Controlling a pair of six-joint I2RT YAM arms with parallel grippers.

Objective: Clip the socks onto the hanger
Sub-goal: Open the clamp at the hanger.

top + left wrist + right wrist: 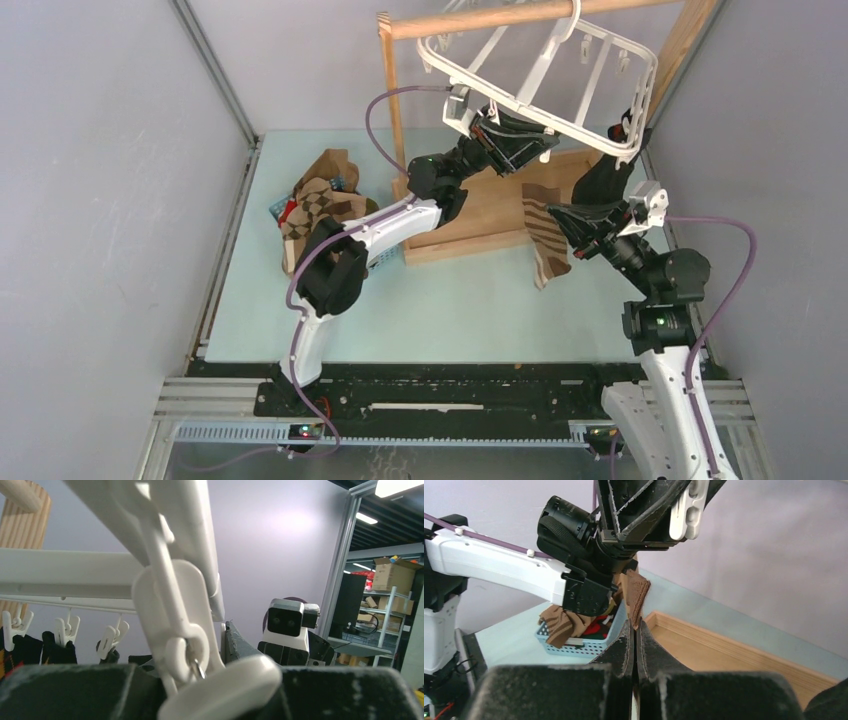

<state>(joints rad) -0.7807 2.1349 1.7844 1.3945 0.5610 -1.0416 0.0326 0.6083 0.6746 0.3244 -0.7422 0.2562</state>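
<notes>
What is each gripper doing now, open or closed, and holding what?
Left gripper: closed on a white hanger clip.
Right gripper: closed, holding a brown sock.

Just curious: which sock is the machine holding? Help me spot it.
Find the wooden stand at the back. At its base's right end, a brown striped sock dangles from the right pincer. Other loose socks lie heaped in the blue basket.

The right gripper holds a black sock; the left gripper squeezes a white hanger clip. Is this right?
Only the colour is wrong: the sock in the right gripper is brown with pale stripes, not black, as the top external view shows. The left gripper does squeeze a white hanger clip.
</notes>
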